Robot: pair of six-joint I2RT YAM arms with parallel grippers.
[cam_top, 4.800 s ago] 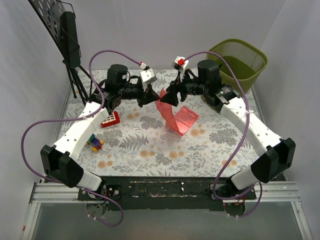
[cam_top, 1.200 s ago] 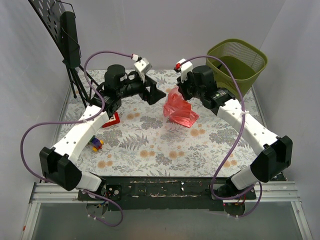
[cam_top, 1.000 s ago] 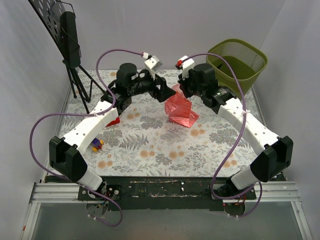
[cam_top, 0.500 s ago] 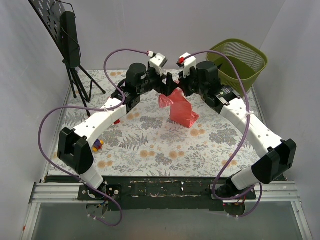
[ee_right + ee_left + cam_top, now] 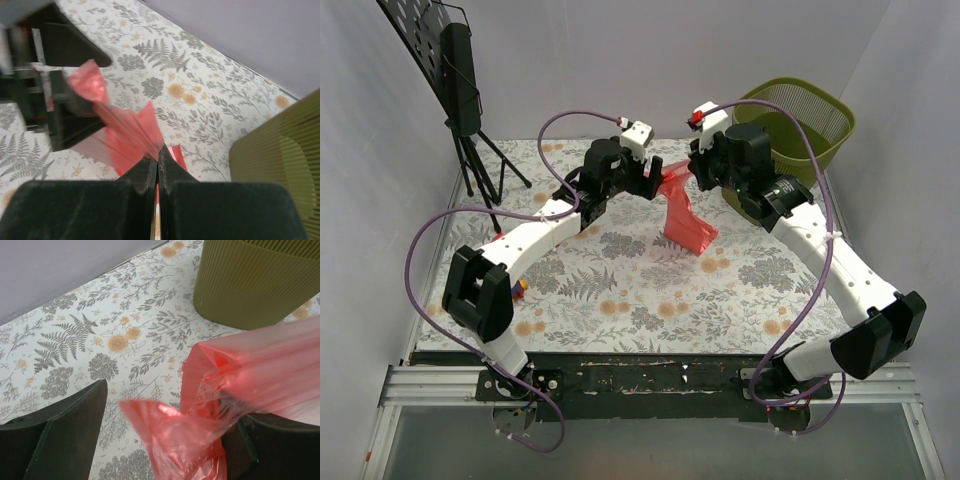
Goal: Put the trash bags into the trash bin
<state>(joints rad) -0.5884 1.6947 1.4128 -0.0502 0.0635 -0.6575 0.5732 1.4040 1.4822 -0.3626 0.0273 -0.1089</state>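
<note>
The trash bag (image 5: pixel 685 215), thin translucent red plastic, hangs stretched from my right gripper (image 5: pixel 693 178) down to the flowered table (image 5: pixel 620 290). In the right wrist view the right gripper (image 5: pixel 159 161) is shut on a pinched corner of the bag (image 5: pixel 122 132). My left gripper (image 5: pixel 655 182) is right beside it. Its jaws stand wide apart in the left wrist view (image 5: pixel 170 412), with a loose flap of the bag (image 5: pixel 172 437) lying between them. The olive-green trash bin (image 5: pixel 800 120) stands at the back right corner, just behind the right gripper (image 5: pixel 255 280) (image 5: pixel 280 165).
A black music stand (image 5: pixel 460 80) stands at the back left. Small coloured blocks (image 5: pixel 517 290) lie near the left arm's elbow. White walls close in the table on the left, back and right.
The left arm has moved back, its gripper beside the bag. The right gripper has shifted toward the bin, pulling the bag up into a taller, stretched shape.
</note>
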